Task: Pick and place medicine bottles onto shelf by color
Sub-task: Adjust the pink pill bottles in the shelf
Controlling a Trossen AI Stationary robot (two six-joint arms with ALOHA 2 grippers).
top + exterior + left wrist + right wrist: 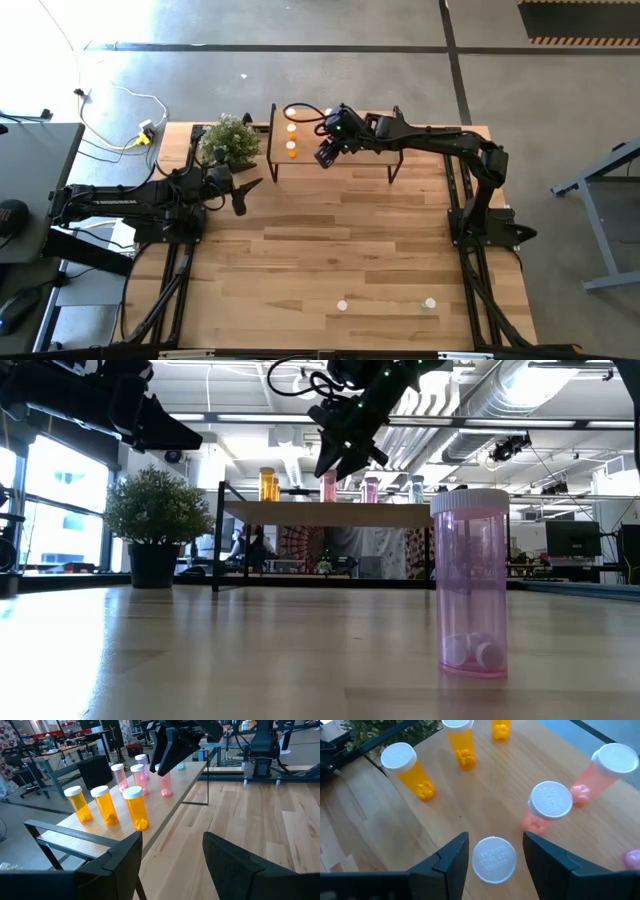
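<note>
Bottles [136, 808] stood grouped by colour on the shelf [360, 150]. Right pincer [494, 851] hovered open, empty, straddling a pink bottle's cap [493, 859]; rise straight. Left pincer [172, 857] waited open at nine o'clock.

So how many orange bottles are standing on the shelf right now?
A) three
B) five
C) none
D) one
A: the left wrist view shows three orange bottles upright in a group at one end of the shelf, with the pink ones farther along it.
</note>
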